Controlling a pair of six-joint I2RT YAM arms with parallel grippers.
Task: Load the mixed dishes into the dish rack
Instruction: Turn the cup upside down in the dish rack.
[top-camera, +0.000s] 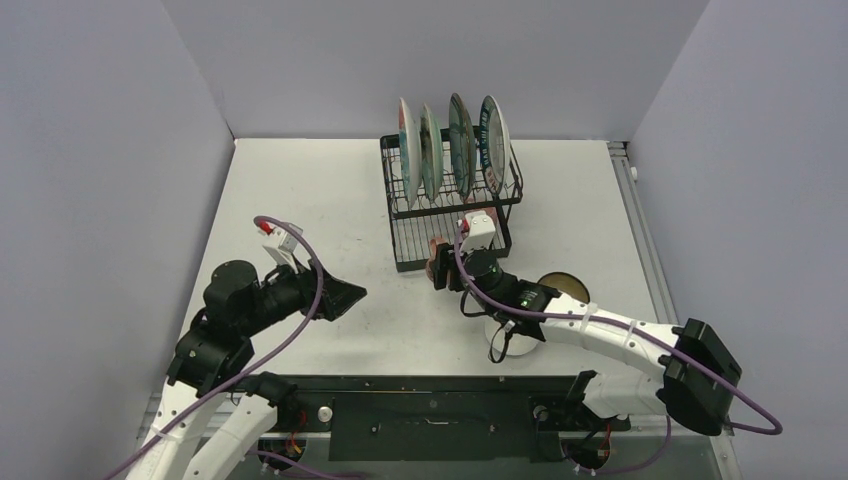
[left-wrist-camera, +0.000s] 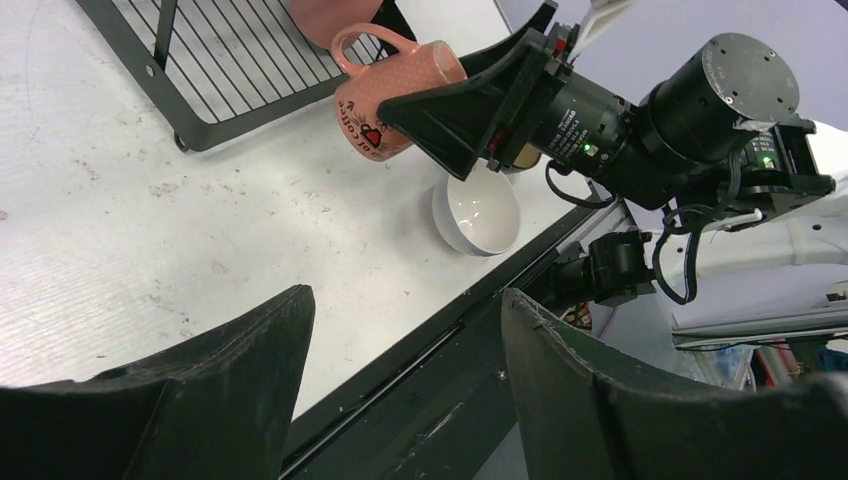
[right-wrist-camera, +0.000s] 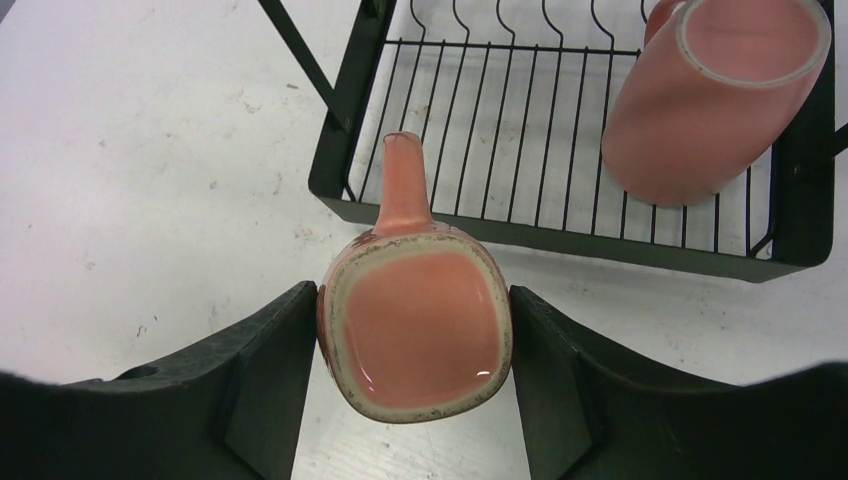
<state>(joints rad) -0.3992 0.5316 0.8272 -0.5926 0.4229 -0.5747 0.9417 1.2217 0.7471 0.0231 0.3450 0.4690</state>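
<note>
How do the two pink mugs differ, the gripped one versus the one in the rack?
The gripped mug is clamped in the right gripper, outside the dish rack at its front edge; the racked mug stands upside down on the lower tray, untouched. The gripped mug's handle points at the rack; the racked mug's is barely visible. Both are pink.

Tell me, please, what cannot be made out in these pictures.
Top view: the white bowl is largely covered by the right arm.
Top view: the plates stand edge-on, so their patterns cannot be read.
Left wrist view: the print on the held mug cannot be read in full.
Right wrist view: the second mug is cut off by the top edge.
</note>
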